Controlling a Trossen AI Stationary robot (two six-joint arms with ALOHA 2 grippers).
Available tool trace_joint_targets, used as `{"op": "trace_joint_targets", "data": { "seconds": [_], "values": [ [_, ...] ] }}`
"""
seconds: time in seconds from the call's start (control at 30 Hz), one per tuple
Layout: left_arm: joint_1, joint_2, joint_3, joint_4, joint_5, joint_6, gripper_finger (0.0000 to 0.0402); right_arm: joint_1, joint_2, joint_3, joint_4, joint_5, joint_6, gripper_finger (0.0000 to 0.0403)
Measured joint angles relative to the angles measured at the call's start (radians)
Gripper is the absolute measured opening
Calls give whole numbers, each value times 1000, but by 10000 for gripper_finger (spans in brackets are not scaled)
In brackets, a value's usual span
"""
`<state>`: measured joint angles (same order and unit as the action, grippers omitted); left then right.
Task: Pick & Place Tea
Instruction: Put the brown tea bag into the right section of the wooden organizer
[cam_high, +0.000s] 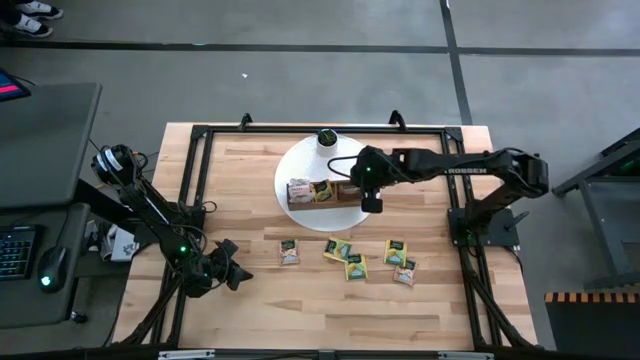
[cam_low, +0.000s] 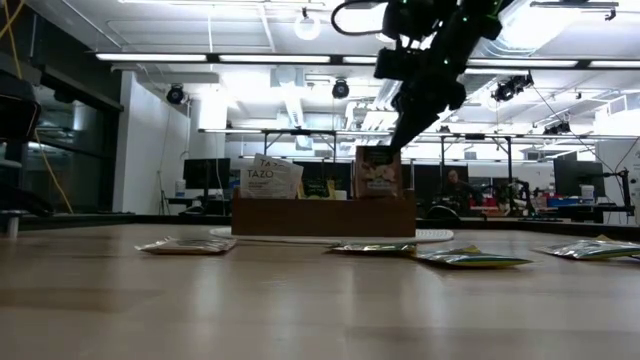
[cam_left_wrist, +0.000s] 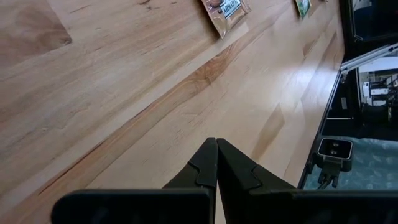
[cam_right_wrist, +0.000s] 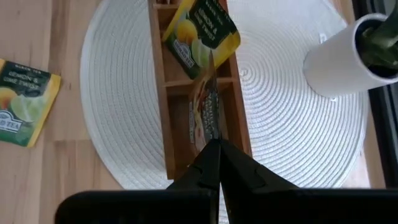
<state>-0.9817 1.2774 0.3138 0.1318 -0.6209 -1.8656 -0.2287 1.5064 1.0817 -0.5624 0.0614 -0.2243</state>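
Observation:
Several small tea sachets lie flat on the wooden table (cam_high: 300, 300), among them a tan one (cam_high: 290, 252) and green-yellow ones (cam_high: 355, 266). A brown three-compartment tray (cam_high: 320, 190) sits on a round white mat (cam_high: 300, 165). A white sachet (cam_low: 268, 178) and a yellow-green one (cam_right_wrist: 199, 31) stand in the tray. My right gripper (cam_right_wrist: 214, 155) is above the tray's right compartment, shut on a sachet (cam_low: 377, 172) standing in it. My left gripper (cam_left_wrist: 216, 149) is shut, over bare table near the left front. My right gripper pinches the sachet by its upper edge (cam_right_wrist: 212, 134) between the two fingers, coming from above and slanting down. The sachet stands upright and edge-on in the tray's right compartment (cam_right_wrist: 202, 118), its lower part inside the tray.
A white cylinder with a dark green top (cam_high: 326, 138) stands on the mat's far edge, just behind the tray. A black frame (cam_high: 200, 135) runs around the table. Bare wood lies between the loose sachets and the table's near edge.

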Motion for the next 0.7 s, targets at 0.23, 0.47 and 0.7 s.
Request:
{"op": "trace_joint_targets", "data": {
  "seconds": [0.23, 0.47, 0.7],
  "values": [
    [0, 0, 0, 0, -64, -11, 1, -2, 37, 0, -1, -8, -15, 0],
    [1, 0, 0, 1, -155, -23, 1, -6, 62, 0, 0, -19, -20, 0],
    [1, 0, 0, 1, -202, 143, 1, -33, 62, 0, 7, -35, -12, 0]
  ]
}}
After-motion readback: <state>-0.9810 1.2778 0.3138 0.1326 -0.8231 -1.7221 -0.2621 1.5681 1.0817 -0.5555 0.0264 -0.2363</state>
